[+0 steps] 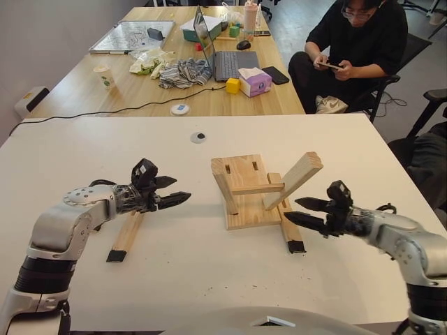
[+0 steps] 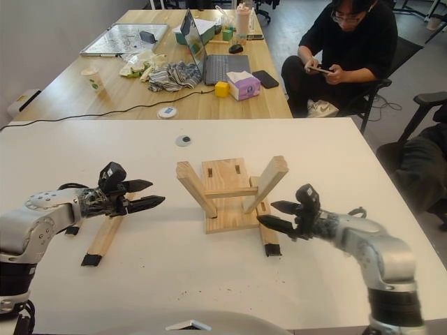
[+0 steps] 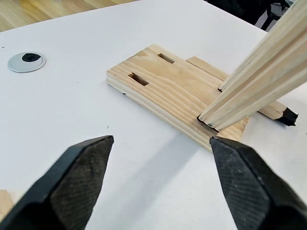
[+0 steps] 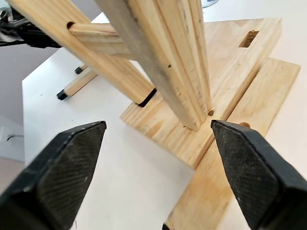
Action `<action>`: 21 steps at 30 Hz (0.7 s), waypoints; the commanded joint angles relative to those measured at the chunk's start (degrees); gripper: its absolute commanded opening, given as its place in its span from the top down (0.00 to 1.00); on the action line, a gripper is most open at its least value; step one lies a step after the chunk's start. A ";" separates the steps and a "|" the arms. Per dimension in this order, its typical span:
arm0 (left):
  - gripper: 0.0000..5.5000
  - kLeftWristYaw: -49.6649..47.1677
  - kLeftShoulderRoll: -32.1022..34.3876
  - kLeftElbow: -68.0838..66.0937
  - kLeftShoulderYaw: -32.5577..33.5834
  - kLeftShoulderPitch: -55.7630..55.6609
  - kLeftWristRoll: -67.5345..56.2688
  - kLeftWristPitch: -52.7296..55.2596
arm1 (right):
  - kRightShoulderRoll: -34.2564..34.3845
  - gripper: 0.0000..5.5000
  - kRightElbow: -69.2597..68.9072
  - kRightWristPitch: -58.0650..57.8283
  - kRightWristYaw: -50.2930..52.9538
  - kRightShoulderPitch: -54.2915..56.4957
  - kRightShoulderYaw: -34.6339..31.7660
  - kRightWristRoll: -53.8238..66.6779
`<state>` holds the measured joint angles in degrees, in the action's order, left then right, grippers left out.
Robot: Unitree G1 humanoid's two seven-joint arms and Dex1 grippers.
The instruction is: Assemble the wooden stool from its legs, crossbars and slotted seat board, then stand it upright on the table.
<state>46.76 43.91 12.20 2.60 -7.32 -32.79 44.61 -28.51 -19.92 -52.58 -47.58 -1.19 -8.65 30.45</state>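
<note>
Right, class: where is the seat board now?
In the eye views the seat board lies flat on the table, between the left gripper and right gripper, two joined legs standing on it.

The seat board [image 3: 177, 96] is pale bare wood, unvarnished and matt, its grain plain to see; the two legs [image 1: 225, 185] standing on it and the crossbar [image 1: 257, 188] between them are the same raw timber, as is a loose leg [image 1: 127, 234] left of the seat board. The table [image 1: 209, 279] under the seat board is white, smooth, matt. The pads [image 3: 81, 177] of the left gripper [image 3: 162, 140] and right gripper [image 4: 158, 123] are black, matt, finely cross-hatched.
</note>
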 commanded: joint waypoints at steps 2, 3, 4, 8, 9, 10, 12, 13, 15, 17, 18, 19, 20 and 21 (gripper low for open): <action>0.33 -2.26 -3.28 -0.87 0.42 -2.05 0.00 0.55 | 7.18 0.27 -0.15 5.53 10.68 0.93 3.97 -4.17; 0.33 -2.48 -3.81 -0.93 0.28 -2.43 -0.03 0.67 | 8.66 0.27 0.13 6.11 12.72 1.07 4.41 -4.49; 0.32 -2.55 -4.01 -0.81 0.16 -2.39 0.05 0.72 | 9.86 0.30 0.50 6.82 14.41 1.11 4.59 -4.85; 0.32 -2.27 -3.81 -1.81 0.22 -2.74 0.73 0.42 | 11.90 0.43 0.87 8.62 17.60 0.20 4.63 -4.39; 0.32 -2.39 -3.77 -2.04 0.41 -2.81 0.82 0.37 | 12.00 0.46 1.28 9.80 17.78 0.10 4.84 -4.49; 0.32 -2.47 -3.75 -2.17 0.54 -2.84 0.88 0.32 | 12.01 0.49 1.63 10.95 17.83 -0.02 5.06 -4.70; 0.32 -2.36 -3.64 -2.43 0.60 -2.84 0.99 0.13 | 10.65 0.57 2.71 16.15 15.72 -1.25 7.02 -6.98; 0.32 -2.19 -3.51 -2.74 0.49 -3.07 1.14 0.00 | 9.26 0.60 3.69 19.77 13.89 -2.17 8.24 -8.75; 0.32 -1.83 -2.96 -3.40 0.57 -3.59 1.44 -0.24 | 6.53 0.66 7.37 25.73 8.31 -2.60 8.96 -9.98; 0.32 -1.47 -2.45 -4.37 0.78 -4.12 1.81 -0.60 | 4.35 0.68 11.68 30.59 1.68 -1.86 9.12 -9.01; 0.32 -1.31 -2.20 -4.97 0.91 -4.32 2.12 -0.86 | 3.16 0.70 14.44 33.31 -3.26 -0.79 9.50 -8.20; 0.32 -1.08 -2.07 -5.76 0.95 -4.76 2.48 -1.06 | 1.99 0.72 17.36 35.58 -8.03 0.54 9.92 -7.47; 0.32 -0.67 -1.89 -6.63 0.85 -5.39 2.74 -1.23 | 0.80 0.74 21.76 38.92 -12.71 2.95 10.94 -8.23; 0.32 -0.36 -1.78 -7.16 0.85 -5.73 2.86 -1.31 | 0.06 0.74 25.76 41.83 -16.18 5.31 11.95 -9.24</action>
<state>45.72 40.84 6.20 2.91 -11.62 -30.80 43.68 -26.15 -0.65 -14.88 -57.69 0.45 1.19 22.91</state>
